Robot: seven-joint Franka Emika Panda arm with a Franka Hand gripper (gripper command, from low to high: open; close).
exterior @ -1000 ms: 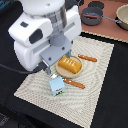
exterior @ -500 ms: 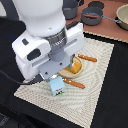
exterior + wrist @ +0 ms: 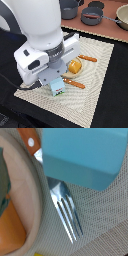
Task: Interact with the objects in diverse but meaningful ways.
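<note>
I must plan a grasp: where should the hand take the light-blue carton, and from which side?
Grip the light-blue carton across its flat side walls, coming from above. It is boxy and seems to stand upright on the mat, with the fork lying close beside it.

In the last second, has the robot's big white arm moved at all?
Yes. The arm has come down, now hiding more of the woven mat.

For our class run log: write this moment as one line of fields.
arm: low over mat | gripper: open | carton: on mat, below arm | fork: beside carton | loaf: on plate | pots: behind mat
</note>
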